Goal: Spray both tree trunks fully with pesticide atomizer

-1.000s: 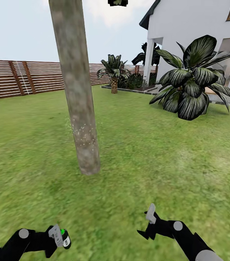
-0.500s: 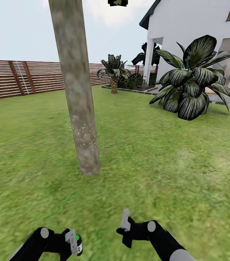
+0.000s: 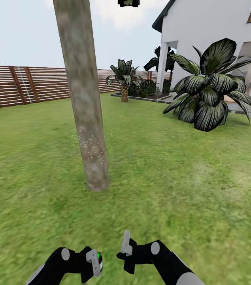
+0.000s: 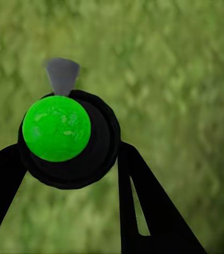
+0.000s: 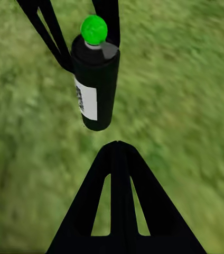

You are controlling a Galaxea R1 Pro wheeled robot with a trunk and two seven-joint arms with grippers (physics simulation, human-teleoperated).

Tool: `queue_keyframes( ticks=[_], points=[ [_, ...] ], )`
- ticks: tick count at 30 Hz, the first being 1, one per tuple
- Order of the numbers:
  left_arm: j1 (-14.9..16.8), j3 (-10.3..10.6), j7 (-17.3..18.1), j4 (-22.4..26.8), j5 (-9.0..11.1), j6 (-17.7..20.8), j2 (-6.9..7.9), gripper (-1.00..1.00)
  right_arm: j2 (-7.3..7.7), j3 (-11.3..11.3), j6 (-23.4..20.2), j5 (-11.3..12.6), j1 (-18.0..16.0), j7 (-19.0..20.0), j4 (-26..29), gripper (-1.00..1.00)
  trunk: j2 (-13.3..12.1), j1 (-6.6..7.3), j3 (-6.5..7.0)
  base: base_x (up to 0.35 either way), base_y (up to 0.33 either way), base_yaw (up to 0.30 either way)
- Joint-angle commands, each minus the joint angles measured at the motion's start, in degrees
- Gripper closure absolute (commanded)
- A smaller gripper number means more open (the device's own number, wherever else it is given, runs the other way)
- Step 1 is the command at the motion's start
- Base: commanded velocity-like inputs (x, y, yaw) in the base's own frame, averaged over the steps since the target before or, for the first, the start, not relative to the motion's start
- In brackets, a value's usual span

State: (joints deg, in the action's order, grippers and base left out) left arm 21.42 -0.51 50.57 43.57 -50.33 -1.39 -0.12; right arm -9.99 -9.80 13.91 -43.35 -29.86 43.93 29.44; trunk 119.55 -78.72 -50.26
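Our left gripper [image 3: 90,264] held the pesticide atomizer [image 5: 93,79] clamped low over the lawn [image 3: 172,178], and the right gripper [image 5: 117,153] (fingers pressed together, empty) sat just beside it. We judged spraying not yet under way; next, aim at the tree trunk [image 3: 86,118] ahead. Open grass surrounded it.

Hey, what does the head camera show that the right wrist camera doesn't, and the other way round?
Head camera: the tree trunk with pale speckles low down, the slatted fence, the white house, a big leafy plant, and the right gripper near the left gripper.

Right wrist camera: the white label on the black spray bottle and its grey nozzle.

Both: the lawn, the bottle with its green cap, held between the left gripper's fingers.
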Motion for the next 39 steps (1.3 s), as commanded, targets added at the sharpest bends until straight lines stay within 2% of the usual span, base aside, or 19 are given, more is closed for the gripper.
queue_keyframes(
  ticks=[1,7,11,14,19,25,29,39],
  points=[
    [0.02,-0.04,-0.04,0.09,-0.36,-0.17,-0.05,1.0,-0.01,-0.15,0.34,-0.6,-0.02,0.02,0.08,1.0,0.02,0.01,-0.05,0.0,0.0,0.0],
    [-0.04,-0.12,-0.45,-0.36,-1.18,-0.19,-0.97,1.0,-0.01,-0.39,0.34,-0.59,-0.02,0.02,0.12,1.0,0.02,0.01,-0.05,0.0,0.0,0.0],
    [-0.07,-0.32,-0.47,-0.57,-0.82,-0.19,-1.22,1.0,-0.01,-0.4,0.34,-0.52,-0.02,0.02,1.32,1.0,0.02,0.01,-0.05,0.0,0.0,0.0],
    [-0.07,-0.36,-0.47,-0.59,-0.96,-0.12,-2.6,1.0,-0.01,-0.4,0.33,-0.51,-0.02,0.02,1.64,1.0,0.02,0.01,-0.05,0.0,0.0,0.0],
    [-0.07,-0.43,-0.68,-0.59,-0.34,0.05,-3.72,1.0,-0.01,-0.4,0.33,-0.51,-0.02,0.02,1.67,1.0,0.02,0.01,-0.05,0.0,0.0,0.0],
    [-0.01,-0.51,-1.58,-0.58,0.0,0.07,-4.44,1.0,-0.01,-0.4,0.33,-0.51,-0.02,0.02,1.73,1.0,0.02,0.01,-0.05,0.0,0.0,0.0],
    [-0.06,-0.56,-3.88,-0.72,0.21,0.08,-4.78,1.0,-0.01,-0.4,0.33,-0.51,-0.02,0.02,1.75,1.0,0.02,0.01,-0.05,0.0,0.0,0.0],
    [-0.07,-0.54,-4.19,-2.69,0.23,0.0,-6.11,1.0,-0.01,-0.4,0.33,-0.51,-0.02,-0.05,1.76,1.0,0.02,0.01,-0.05,0.0,0.0,0.0]
  ],
)
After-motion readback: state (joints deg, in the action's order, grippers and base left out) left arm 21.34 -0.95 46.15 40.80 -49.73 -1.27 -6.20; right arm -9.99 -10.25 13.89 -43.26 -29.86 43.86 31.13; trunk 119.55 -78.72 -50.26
